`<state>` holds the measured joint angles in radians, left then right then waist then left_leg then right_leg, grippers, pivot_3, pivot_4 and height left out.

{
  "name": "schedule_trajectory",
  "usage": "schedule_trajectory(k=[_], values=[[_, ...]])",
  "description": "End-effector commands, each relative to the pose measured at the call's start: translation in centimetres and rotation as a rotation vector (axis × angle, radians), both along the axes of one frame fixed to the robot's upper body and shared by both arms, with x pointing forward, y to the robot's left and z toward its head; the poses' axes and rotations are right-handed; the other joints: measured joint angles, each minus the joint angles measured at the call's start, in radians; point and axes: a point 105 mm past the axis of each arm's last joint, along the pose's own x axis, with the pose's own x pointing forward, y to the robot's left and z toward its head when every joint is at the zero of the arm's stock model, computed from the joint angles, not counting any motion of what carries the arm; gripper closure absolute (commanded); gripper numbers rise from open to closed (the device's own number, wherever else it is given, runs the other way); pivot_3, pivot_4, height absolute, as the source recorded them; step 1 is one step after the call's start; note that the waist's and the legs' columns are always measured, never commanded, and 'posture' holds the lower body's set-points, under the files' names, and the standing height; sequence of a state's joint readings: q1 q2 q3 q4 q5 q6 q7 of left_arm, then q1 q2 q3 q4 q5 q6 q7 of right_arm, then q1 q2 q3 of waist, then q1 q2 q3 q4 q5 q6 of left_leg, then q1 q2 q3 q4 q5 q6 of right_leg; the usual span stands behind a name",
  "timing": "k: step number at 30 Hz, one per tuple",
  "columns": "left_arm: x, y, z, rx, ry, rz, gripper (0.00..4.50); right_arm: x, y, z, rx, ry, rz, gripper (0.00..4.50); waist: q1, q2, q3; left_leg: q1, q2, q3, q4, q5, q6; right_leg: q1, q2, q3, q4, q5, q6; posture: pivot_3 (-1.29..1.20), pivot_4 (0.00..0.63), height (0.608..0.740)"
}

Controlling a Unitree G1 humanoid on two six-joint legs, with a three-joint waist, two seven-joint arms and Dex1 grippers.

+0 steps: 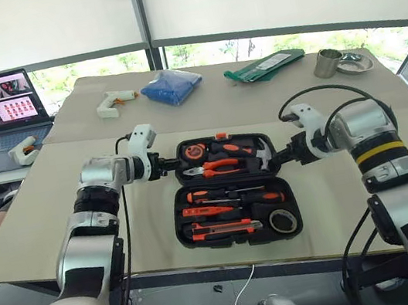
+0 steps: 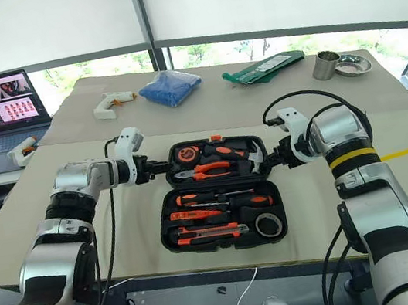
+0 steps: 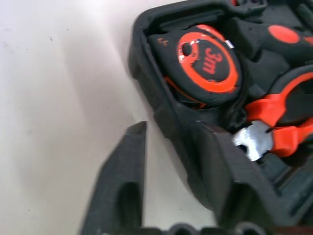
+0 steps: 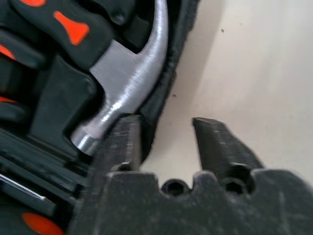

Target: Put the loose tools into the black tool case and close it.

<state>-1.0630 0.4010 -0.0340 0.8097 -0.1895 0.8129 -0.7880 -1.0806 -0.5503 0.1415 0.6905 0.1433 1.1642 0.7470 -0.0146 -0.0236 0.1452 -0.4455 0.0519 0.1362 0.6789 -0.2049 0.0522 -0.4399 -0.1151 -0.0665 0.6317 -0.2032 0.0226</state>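
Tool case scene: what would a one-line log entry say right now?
black tool case: open, tools seated | left gripper: straddling far half's left wall | right gripper: straddling its right wall | lid: not closed

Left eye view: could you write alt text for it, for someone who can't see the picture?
An open black tool case full of orange-and-black tools lies on a beige table, with the robot's left tool and right tool at either end of its far half. Behind sit a laptop, a blue bag and a white glue gun.

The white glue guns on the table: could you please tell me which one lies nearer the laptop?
The glue gun beside the laptop, at the table's left edge. The other glue gun lies farther along, next to the blue bag.
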Motion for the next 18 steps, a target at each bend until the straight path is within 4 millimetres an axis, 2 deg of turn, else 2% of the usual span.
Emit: schedule_trajectory(k=[1, 2, 3, 4, 6, 8, 12, 15, 18], values=[[0.3, 0.1, 0.6, -0.031, -0.027, 0.014, 4.19, -0.1, -0.5, -0.1, 0.037, 0.013, -0.028, 3.85, 0.000, 0.000, 0.000, 0.000, 0.000, -0.001, 0.000, 0.000, 0.000, 0.000, 0.000, 0.000, 0.000, 0.000, 0.000, 0.00, 0.150, 0.739], [0.3, -0.1, 0.6, -0.051, -0.029, 0.008, 4.49, -0.1, -0.3, -0.1, 0.054, 0.013, -0.023, 4.16, -0.001, 0.000, 0.000, 0.001, 0.000, -0.001, 0.000, 0.000, 0.000, 0.001, 0.000, 0.000, 0.000, 0.000, 0.000, 0.00, 0.150, 0.739], [0.3, -0.3, 0.6, -0.074, -0.033, 0.001, 4.50, 0.0, -0.1, -0.1, 0.067, -0.001, -0.015, 4.48, -0.001, 0.000, 0.000, 0.001, 0.000, -0.002, 0.000, 0.000, 0.000, 0.001, 0.000, 0.000, 0.000, 0.001, 0.000, 0.00, 0.150, 0.739], [0.3, -0.4, 0.6, -0.100, -0.039, -0.002, 4.50, 0.2, 0.2, 0.1, 0.082, -0.025, -0.004, 4.48, -0.001, 0.000, 0.000, 0.001, 0.000, -0.003, 0.000, 0.001, 0.000, 0.001, 0.000, 0.000, 0.000, 0.001, -0.001, 0.00, 0.150, 0.739], [0.6, -0.5, 1.0, -0.165, -0.069, 0.010, 4.50, 0.9, 1.2, 1.9, 0.115, -0.187, 0.079, 4.48, -0.001, 0.000, 0.000, 0.002, 0.000, -0.004, 0.000, 0.001, -0.001, 0.001, 0.000, 0.000, 0.000, 0.002, -0.001, 0.00, 0.150, 0.739], [0.8, -0.1, 1.8, -0.223, -0.125, 0.019, 4.50, 0.9, 2.2, 3.4, 0.103, -0.346, 0.182, 4.48, -0.003, 0.000, 0.000, 0.003, 0.000, -0.004, 0.000, 0.001, -0.001, 0.002, 0.000, 0.001, 0.000, 0.002, -0.001, 0.00, 0.150, 0.739], [0.4, 0.5, 4.7, -0.291, -0.396, -0.032, 4.50, -0.6, 3.1, 4.6, 0.024, -0.584, 0.342, 4.48, -0.005, 0.000, 0.000, 0.002, 0.000, -0.003, 0.000, 0.001, -0.001, 0.000, 0.000, 0.002, 0.001, 0.002, 0.000, 0.00, 0.150, 0.739], [-0.7, 1.9, 6.2, -0.273, -0.600, -0.030, 4.50, -2.6, 2.3, 4.0, -0.146, -0.699, 0.432, 4.48, -0.004, 0.000, 0.000, 0.000, 0.000, -0.003, -0.002, 0.002, -0.002, -0.002, 0.001, 0.002, 0.000, 0.002, 0.000, 0.00, 0.150, 0.739], [-2.8, 2.8, 6.1, -0.210, -0.761, -0.083, 4.50, -4.4, 1.7, 3.5, -0.241, -0.819, 0.488, 4.48, -0.004, 0.000, 0.001, 0.000, 0.000, -0.001, -0.002, 0.004, -0.007, -0.002, 0.000, 0.002, -0.002, 0.002, 0.000, 0.00, 0.150, 0.739]])
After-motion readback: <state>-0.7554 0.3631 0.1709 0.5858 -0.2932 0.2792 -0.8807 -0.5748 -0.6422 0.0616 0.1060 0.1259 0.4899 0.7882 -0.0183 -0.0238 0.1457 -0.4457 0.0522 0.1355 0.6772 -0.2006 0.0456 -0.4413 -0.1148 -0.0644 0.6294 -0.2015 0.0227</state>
